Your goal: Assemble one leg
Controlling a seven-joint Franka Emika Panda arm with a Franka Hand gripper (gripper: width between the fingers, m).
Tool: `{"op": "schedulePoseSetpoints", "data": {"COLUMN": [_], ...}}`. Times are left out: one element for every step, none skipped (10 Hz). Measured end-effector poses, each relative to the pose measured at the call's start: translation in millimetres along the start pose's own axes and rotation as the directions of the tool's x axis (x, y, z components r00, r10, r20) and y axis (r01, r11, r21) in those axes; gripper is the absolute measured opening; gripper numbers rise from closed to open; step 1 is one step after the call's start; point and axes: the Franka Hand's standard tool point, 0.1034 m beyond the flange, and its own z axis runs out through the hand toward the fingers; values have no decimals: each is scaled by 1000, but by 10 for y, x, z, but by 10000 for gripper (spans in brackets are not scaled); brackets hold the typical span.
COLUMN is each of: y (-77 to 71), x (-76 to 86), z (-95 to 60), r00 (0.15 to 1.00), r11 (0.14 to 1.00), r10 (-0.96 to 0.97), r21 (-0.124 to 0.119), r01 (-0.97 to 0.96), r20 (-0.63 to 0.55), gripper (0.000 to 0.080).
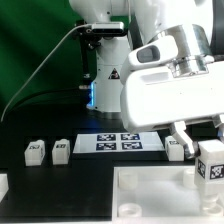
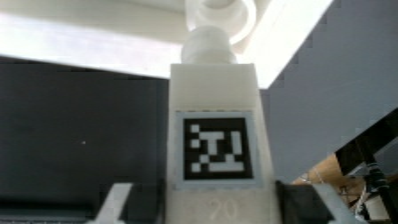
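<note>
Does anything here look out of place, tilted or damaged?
Nothing stands out. The leg sits straight between the jaws of the gripper. The loose legs rest in line with the marker board, on either side of it. No damage or spill shows.

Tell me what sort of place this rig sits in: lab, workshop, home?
Most likely a robotics lab bench: a green curtain behind the black table, the marker board lying on it, and tagged white parts like the leg.
</note>
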Motion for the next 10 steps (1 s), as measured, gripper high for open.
{"op": "schedulePoseSetpoints", "data": {"y": [-32,-77,-92,-92,-90,-76,-72,-71,-72,-70], "x": [-51,-92,-110,-125,-131,-154,-148,-139,-137,-140], "z": [44,79,89,94,99,118,131,140,139,135], "r00": [1000,1000,1000,1000,1000,1000,1000,1000,1000,1000], "r11": [1000,1000,1000,1000,1000,1000,1000,1000,1000,1000], "r10": [3,3,3,3,4,6,8,9,9,8], "r21": [4,10,11,11,10,8,4,3,4,6], "r01": [-3,-4,-3,-3,-4,-7,-8,-9,-9,-8], "r20": [8,16,19,22,18,16,-2,-12,-11,0], "gripper": [293,293,293,293,294,294,294,294,294,294]}}
